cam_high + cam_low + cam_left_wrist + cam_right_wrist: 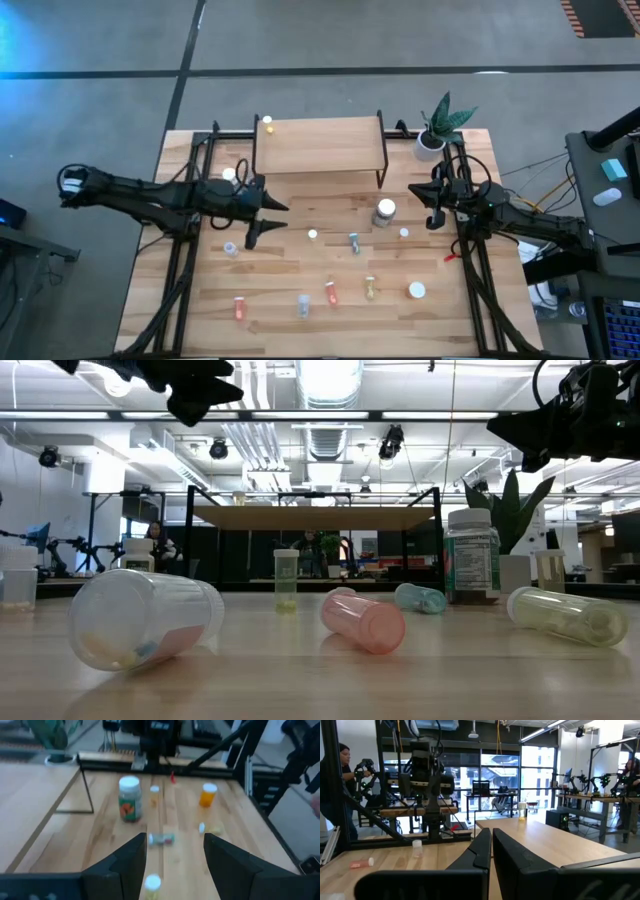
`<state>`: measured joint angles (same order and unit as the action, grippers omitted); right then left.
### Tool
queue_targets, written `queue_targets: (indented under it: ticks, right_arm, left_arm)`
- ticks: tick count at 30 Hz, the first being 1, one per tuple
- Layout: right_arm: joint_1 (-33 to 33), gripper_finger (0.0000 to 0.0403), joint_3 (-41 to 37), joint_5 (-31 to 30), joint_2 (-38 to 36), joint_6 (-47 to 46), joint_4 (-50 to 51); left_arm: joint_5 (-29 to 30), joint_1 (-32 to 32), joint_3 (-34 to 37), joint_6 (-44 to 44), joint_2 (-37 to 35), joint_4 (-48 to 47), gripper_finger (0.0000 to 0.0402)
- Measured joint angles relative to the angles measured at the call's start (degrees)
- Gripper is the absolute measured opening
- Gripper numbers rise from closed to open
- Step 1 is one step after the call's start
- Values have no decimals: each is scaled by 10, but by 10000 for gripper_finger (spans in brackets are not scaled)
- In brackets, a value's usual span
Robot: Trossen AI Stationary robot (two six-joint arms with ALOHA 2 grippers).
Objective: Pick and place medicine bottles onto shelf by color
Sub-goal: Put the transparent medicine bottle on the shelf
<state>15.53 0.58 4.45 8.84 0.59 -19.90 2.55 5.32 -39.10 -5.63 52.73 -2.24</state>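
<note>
Several small medicine bottles stand or lie on the wood tabletop, among them a larger white-capped one standing upright, a bluish one on its side and an orange one near the front. One yellow bottle stands on the left end of the shelf. My left gripper hovers open above the table, left of the shelf's front, with nothing between its fingers. A small yellow bottle stands on the table below it. My right gripper waits shut at the right, above the table.
A white pot with a green plant stands at the far right corner beside the shelf. Black frame rails run along both table sides. People and other workbenches show in the room beyond the table.
</note>
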Motion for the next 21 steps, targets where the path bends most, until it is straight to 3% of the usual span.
queue_targets:
  ticks: [8,21]
  right_arm:
    - [0,9,0,0,3,146,4]
    - [0,9,0,0,3,124,4]
  left_arm:
    - [-4,0,61,6,5,145,180]
    - [-4,0,67,4,5,217,180]
